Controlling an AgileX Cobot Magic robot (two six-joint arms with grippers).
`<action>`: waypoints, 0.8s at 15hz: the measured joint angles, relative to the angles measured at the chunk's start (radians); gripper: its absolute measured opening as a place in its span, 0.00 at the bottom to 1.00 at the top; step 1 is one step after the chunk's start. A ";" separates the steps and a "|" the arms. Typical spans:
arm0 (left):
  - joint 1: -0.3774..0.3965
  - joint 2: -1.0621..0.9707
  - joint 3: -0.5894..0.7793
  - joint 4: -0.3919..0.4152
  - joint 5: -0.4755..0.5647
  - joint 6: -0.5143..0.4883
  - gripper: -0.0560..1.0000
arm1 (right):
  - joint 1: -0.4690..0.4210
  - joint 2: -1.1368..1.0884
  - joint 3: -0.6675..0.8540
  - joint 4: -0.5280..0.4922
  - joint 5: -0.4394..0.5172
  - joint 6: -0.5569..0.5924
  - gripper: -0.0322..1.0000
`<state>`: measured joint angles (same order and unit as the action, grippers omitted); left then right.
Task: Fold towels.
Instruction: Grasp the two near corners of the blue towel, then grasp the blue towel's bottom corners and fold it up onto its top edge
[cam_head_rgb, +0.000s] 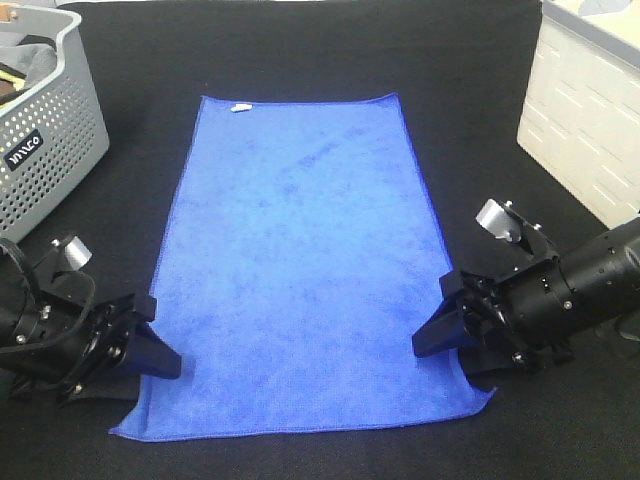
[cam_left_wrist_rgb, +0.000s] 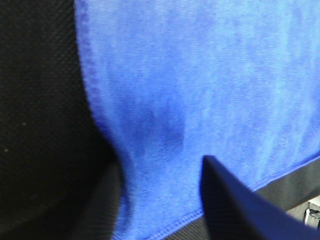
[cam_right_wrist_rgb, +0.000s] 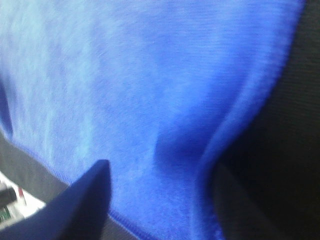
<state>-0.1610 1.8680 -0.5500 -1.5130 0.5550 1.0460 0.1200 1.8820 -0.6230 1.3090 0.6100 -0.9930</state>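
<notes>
The royal-blue towel lies spread flat on the black table, with its white tag at the far short edge. My left gripper sits low on the towel's left long edge near the front corner. In the left wrist view, one finger rests on the cloth, the other is outside the hem, and the edge puckers between them. My right gripper mirrors this on the right long edge. The right wrist view shows one finger on the cloth and the hem bunched inward. Both jaws stand partly apart.
A grey perforated basket with dark contents stands at the back left. A white box stands at the back right. The black table surface surrounds the towel.
</notes>
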 joint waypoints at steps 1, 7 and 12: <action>-0.001 0.006 0.000 0.001 -0.010 0.000 0.39 | 0.000 0.002 0.000 -0.014 -0.026 0.039 0.47; -0.003 -0.001 0.000 0.017 -0.036 0.019 0.05 | 0.006 0.000 -0.005 -0.127 -0.074 0.164 0.03; -0.003 -0.161 0.088 0.101 -0.033 -0.029 0.05 | 0.006 -0.134 0.002 -0.305 -0.016 0.307 0.03</action>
<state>-0.1640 1.7070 -0.4620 -1.4120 0.5220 1.0170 0.1260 1.7480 -0.6210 1.0040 0.5940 -0.6860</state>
